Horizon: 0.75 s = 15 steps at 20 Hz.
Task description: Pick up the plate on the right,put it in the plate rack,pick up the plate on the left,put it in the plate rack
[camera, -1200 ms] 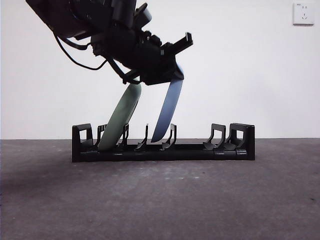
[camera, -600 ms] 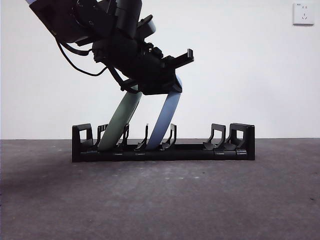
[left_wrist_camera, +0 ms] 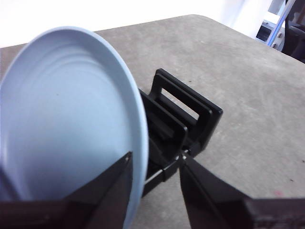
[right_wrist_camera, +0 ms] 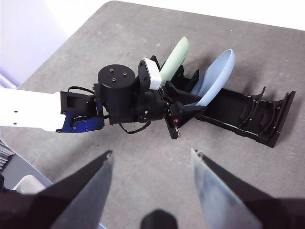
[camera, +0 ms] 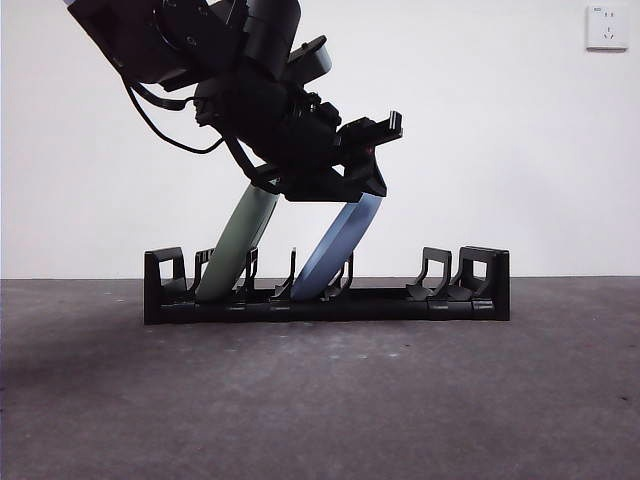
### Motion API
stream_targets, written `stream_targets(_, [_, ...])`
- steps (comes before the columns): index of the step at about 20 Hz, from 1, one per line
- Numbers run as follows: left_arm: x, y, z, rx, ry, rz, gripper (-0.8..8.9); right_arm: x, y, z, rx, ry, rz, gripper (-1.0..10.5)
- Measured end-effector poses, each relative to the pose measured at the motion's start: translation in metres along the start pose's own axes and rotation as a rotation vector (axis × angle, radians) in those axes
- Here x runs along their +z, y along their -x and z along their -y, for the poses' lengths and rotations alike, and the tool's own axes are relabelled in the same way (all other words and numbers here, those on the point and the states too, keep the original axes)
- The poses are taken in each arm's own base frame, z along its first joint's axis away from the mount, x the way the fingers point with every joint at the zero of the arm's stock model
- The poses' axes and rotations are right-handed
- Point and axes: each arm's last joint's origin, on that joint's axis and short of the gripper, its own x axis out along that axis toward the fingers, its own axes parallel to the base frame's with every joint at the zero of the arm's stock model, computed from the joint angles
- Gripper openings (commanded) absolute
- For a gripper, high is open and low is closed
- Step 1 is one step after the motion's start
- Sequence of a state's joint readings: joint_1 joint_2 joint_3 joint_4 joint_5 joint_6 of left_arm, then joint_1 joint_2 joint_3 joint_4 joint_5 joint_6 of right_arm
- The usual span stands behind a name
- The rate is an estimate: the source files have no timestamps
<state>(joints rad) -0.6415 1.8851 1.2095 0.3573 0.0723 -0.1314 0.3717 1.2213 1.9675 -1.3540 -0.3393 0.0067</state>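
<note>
While the green plate [camera: 238,243] already leans in a slot at the left end of the plate rack [camera: 478,282], the blue plate [camera: 338,248] has tipped over noticeably since a second ago: it hung steep with its lower edge barely among the prongs, and now it lies at a much flatter lean to the right, its foot seated between two prongs near the rack's middle. The left gripper [left_wrist_camera: 155,164] has swung with it and sits just above the plate's upper edge; in the left wrist view its two jaws stand apart, one against the plate's rim and the other clear of it with rack showing through the gap, so I judge the grip has been let go or is about to be. The right gripper [right_wrist_camera: 151,157] waits high above the near side of the table with its jaws wide apart and nothing between them. With both plates standing in the rack, the task looks all but finished; what remains, as I read it, is for the left arm to lift away without nudging the blue plate out of its slot.
</note>
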Motion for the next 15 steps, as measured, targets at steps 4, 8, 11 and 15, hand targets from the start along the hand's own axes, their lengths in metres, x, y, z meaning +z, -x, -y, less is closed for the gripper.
stream_targets(4, [0.002, 0.004, 0.003, -0.023, 0.000, -0.017, 1.67, 0.000, 0.000, 0.000, 0.000, 0.000, 0.000, 2.8])
stream_targets(8, [0.030, 0.032, 0.012, -0.038, -0.005, -0.002, 1.67, 0.000, 0.000, 0.000, 0.000, 0.002, 0.000, 2.8])
stream_targets(11, [0.050, 0.065, 0.017, -0.036, -0.034, -0.025, 1.67, 0.000, 0.000, 0.000, 0.000, 0.016, 0.000, 2.8])
stream_targets(15, [0.070, 0.121, 0.023, -0.029, -0.067, -0.117, 1.67, 0.000, 0.000, 0.000, 0.000, 0.026, 0.000, 2.8])
